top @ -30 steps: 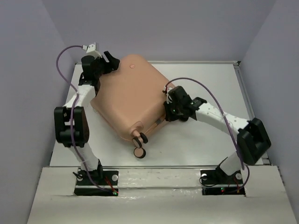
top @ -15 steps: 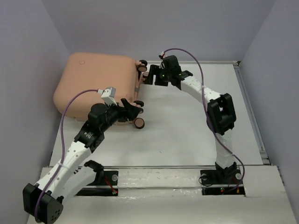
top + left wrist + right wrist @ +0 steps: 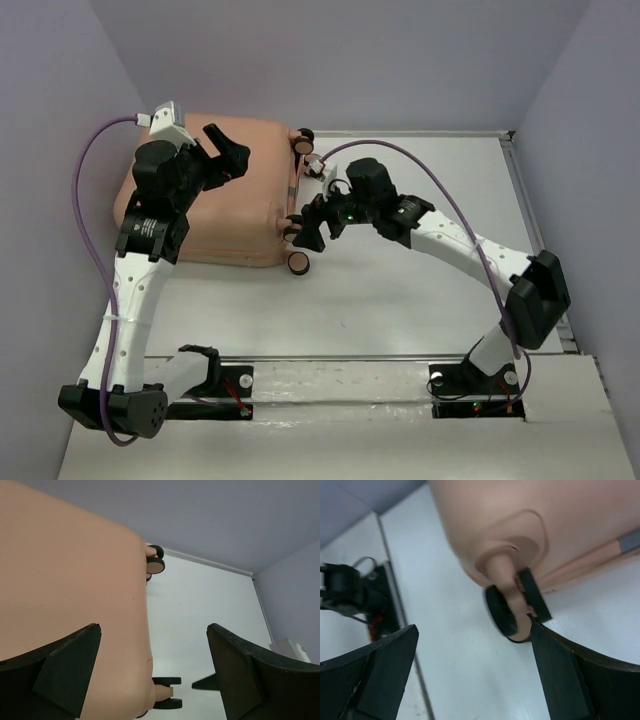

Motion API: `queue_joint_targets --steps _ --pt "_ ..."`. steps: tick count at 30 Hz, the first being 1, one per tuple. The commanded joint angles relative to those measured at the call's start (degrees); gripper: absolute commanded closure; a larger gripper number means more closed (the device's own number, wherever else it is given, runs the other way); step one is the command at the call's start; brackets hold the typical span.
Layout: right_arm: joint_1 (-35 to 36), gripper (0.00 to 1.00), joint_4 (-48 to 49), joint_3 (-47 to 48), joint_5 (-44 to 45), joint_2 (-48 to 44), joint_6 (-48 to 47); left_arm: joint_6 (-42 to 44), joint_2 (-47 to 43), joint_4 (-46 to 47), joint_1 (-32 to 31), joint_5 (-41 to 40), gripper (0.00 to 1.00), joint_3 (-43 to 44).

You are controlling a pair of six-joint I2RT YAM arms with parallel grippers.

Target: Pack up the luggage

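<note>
The white counter carries the luggage in its far-left corner. The luggage lies flat and closed, with the peach shell facing up. Its wheels are on the right side, toward the middle of the counter.

1. Small peach-pink hard-shell luggage: plain shell, no pattern.
2. Its small round wheels: black tyres w/ peach caps.
3. Flat white table; plain walls pale lavender (uniform).
4. Jointed robot arms: white w/ black joints; left gripper & right gripper black; thin cables purple.
</note>
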Motion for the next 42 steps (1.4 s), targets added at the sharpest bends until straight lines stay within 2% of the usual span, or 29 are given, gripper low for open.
queue_joint_targets --steps 1,3,8,17,20,21,22,23,24,25,26,29,32,33,38,39,40,41,42 --pt "-1.34 0.00 -3.86 3.73 -2.33 6.21 -13.60 2.99 -0.13 -3.49 1.71 4.20 0.01 -0.97" --pt "-0.81 0.00 -6.51 7.58 -0.15 8.14 -17.90 4.22 -1.09 -4.02 2.15 3.32 0.01 -2.29" --pt "-0.28 0.00 -10.37 13.14 7.77 12.89 -22.05 6.42 -2.15 -5.51 3.64 2.27 0.01 -4.14" --pt "2.26 0.00 -19.17 22.89 -3.11 22.03 -27.24 7.92 -2.41 -6.13 6.19 3.05 0.01 -5.37" --pt "2.27 0.05 -21.19 24.66 -5.58 24.15 -27.51 8.09 -2.50 -6.13 6.81 3.32 0.01 -4.94" --pt "2.27 0.11 -21.10 24.49 -6.19 24.32 -27.25 8.09 -2.41 -6.22 7.07 3.41 0.01 -4.67" --pt "2.27 0.21 -21.10 24.14 -6.63 24.33 -27.24 8.27 -2.41 -6.31 7.16 3.41 0.01 -4.50" --pt "2.27 0.37 -21.02 24.05 -5.77 24.24 -27.16 8.27 -2.33 -6.40 7.25 3.32 0.01 -4.41" --pt "2.27 0.75 -20.14 23.18 -1.06 23.80 -25.68 8.44 -2.33 -6.74 7.34 3.14 0.01 -4.14" --pt "2.27 0.91 -19.35 21.95 1.68 22.93 -24.97 8.44 -2.41 -6.66 7.42 3.06 0.01 -4.06" --pt "2.27 0.93 -18.13 20.20 3.89 19.96 -24.26 8.44 -2.50 -6.75 7.43 3.05 0.01 -4.05" --pt "-0.27 0.93 -11.80 10.28 8.21 12.66 -20.75 8.44 -3.03 -6.92 7.60 3.14 0.01 -4.32" --pt "-6.86 0.93 -5.39 -0.27 10.67 0.36 -16.88 8.53 -3.29 -7.10 7.60 3.23 0.01 -4.49" --pt "-10.96 0.93 -4.50 -2.74 11.29 -5.67 -15.22 8.45 -3.29 -7.10 7.60 3.40 0.01 -4.58" --pt "-19.87 0.93 -2.12 -12.59 19.55 -17.32 -11.17 8.18 -3.29 -6.75 7.78 3.58 0.01 -5.37" --pt "-20.58 0.74 -0.29 -14.78 21.38 -18.03 -9.33 8.01 -3.29 -6.66 7.78 3.93 0.01 -5.89" --pt "-21.11 0.51 0.25 -15.24 25.84 -18.30 -8.01 7.57 -3.21 -6.40 7.78 4.11 0.01 -6.07" --pt "-22.33 0.20 -0.09 -15.50 26.40 -18.30 -6.87 7.39 -3.29 -6.22 7.78 3.94 0.01 -6.86" --pt "-22.34 0.12 -0.71 -15.68 26.06 -18.39 -4.68 7.13 -3.38 -6.05 7.78 3.59 0.01 -7.30"
